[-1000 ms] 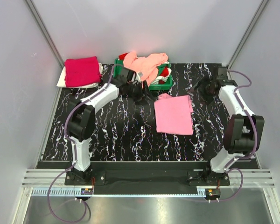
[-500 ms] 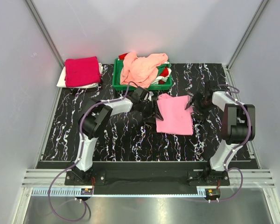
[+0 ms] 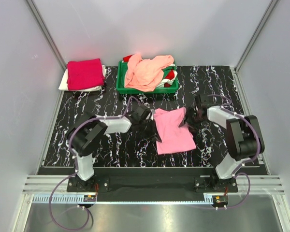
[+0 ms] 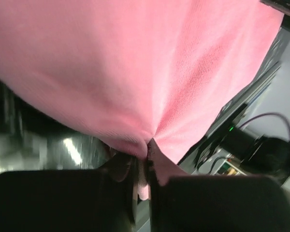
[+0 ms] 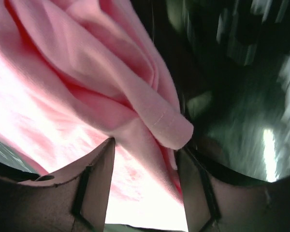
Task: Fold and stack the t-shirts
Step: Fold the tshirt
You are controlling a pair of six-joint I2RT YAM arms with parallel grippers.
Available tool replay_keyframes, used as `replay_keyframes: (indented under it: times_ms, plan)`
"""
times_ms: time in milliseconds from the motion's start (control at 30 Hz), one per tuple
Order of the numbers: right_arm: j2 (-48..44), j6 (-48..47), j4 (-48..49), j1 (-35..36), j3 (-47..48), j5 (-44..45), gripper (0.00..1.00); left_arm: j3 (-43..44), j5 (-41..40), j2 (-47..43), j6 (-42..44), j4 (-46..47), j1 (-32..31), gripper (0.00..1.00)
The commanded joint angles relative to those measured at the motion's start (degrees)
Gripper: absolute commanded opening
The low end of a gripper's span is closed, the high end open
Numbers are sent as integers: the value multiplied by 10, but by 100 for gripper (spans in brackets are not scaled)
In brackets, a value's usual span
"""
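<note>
A bubblegum pink t-shirt (image 3: 173, 133), folded into a rectangle, lies on the black marbled table near the middle. My left gripper (image 3: 152, 123) is at its left edge, shut on a pinch of the pink cloth (image 4: 150, 72), with the fingertips (image 4: 146, 154) nearly together. My right gripper (image 3: 187, 118) is at its far right corner, and a thick fold of pink cloth (image 5: 135, 106) fills the space between its fingers (image 5: 145, 179). A folded crimson-magenta t-shirt (image 3: 85, 73) lies on a white one (image 3: 64, 83) at the far left. A peach-salmon t-shirt (image 3: 146, 71) is heaped in the tray.
The green plastic tray (image 3: 135, 90) stands at the far middle with more clothes under the peach one. Grey walls close in the table on three sides. Both arms reach inward over the middle of the table.
The left gripper came to the middle of the pink t-shirt's left edge and the right one to its far right corner; they took hold and dragged it toward the near edge and a little left. It is now turned slightly.
</note>
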Motion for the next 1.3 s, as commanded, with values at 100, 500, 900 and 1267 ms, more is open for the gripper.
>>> replay_keyframes:
  times_ms: [100, 500, 900, 1267]
  plan:
    - [-170, 46, -74, 56, -125, 18, 68, -162, -81, -195, -19, -30, -53, 74]
    - [-203, -4, -156, 55, 16, 68, 82, -172, -146, -375, 56, -141, 37, 94]
    - [-38, -48, -89, 55, 98, 69, 79, -106, -48, -159, 58, 24, 108, 80]
    - [-64, -38, -68, 55, 71, 40, 54, -61, -28, -98, 26, 82, 108, 48]
